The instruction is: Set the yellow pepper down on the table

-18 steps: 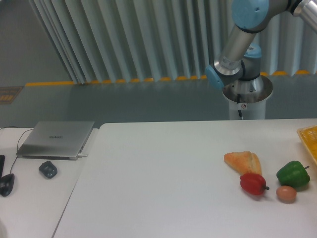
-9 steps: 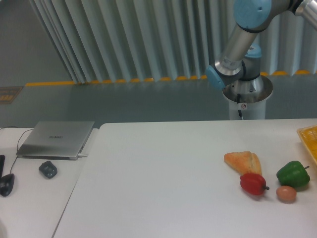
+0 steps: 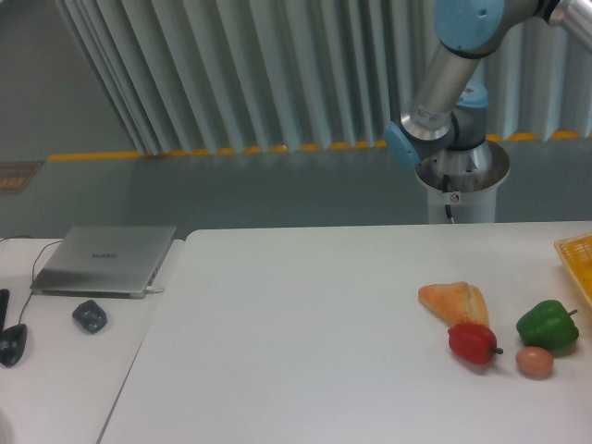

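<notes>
The yellow pepper is out of view. The large white table (image 3: 305, 342) fills the lower middle and right of the camera view. Only the arm's base and lower links (image 3: 444, 92) show at the upper right, behind the table's far edge. The gripper is outside the frame. A corner of a yellow basket (image 3: 578, 254) shows at the right edge of the table.
On the table's right side lie a piece of bread (image 3: 453, 301), a red pepper (image 3: 473, 342), a green pepper (image 3: 547, 325) and a brown egg (image 3: 534, 362). A smaller desk at the left holds a grey laptop (image 3: 104, 259) and small dark items (image 3: 89, 315).
The arm's upper joint has shifted very slightly to the right. Nothing on the table has moved.
</notes>
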Available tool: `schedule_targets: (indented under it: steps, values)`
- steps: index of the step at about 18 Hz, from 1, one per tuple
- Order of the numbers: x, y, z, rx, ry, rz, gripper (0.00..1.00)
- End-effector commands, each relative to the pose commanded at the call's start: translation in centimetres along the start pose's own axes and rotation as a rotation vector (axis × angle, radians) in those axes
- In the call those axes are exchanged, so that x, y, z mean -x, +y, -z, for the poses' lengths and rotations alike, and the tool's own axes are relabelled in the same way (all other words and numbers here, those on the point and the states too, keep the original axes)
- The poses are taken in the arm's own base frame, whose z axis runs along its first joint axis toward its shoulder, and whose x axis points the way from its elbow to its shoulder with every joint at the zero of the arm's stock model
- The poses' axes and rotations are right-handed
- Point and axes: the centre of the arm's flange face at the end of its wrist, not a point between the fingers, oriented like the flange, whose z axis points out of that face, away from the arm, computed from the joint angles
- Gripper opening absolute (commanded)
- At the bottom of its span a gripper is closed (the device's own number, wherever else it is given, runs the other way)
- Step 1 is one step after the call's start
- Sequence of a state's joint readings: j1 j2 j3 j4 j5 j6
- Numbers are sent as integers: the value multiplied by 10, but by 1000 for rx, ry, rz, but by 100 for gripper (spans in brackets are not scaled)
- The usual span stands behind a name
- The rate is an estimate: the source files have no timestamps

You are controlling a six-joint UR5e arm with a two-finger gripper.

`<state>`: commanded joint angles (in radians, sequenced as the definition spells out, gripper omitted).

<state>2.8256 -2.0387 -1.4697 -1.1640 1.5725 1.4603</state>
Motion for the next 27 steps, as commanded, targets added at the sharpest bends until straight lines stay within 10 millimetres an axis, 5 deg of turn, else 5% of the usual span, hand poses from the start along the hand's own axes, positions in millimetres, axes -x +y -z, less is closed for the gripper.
schedule_targets:
  steps: [8, 17, 21, 27]
  values:
    - [-4, -17, 67, -91, 38, -49, 45]
    - [-62, -144, 102, -206, 38, 149, 44]
    - [-107, -227, 95, -253, -2, 236, 44]
    - [-129, -270, 73, -268, -30, 346, 44]
